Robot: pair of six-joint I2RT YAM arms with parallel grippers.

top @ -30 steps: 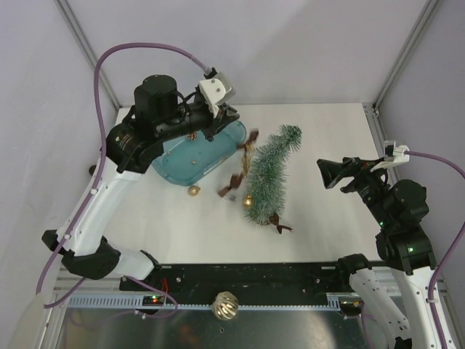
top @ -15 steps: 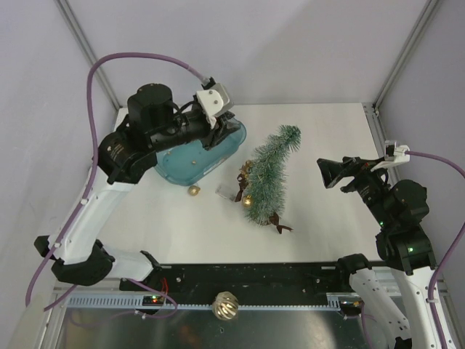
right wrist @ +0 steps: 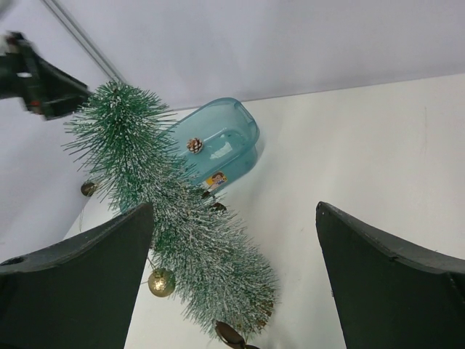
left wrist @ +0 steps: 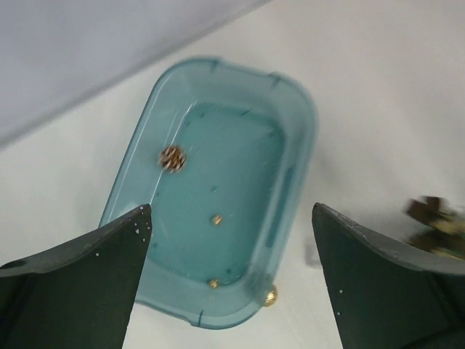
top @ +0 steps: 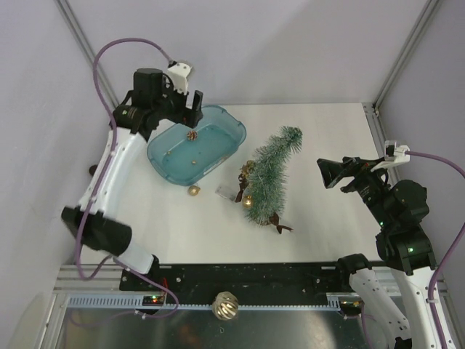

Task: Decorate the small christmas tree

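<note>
Holding both wide open, empty: left gripper [top: 190,109] over teal tub [top: 234,142], upper left; right gripper [top: 325,173] nearer small christmas tree [top: 267,178], centre-frame, slanting upward.

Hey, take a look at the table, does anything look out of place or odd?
Yes. One large gold bauble sits off the table, on the metal ledge at the near edge, away from the small christmas tree. A small gold bauble lies just outside the teal tub. The tree's tip is bent.
</note>
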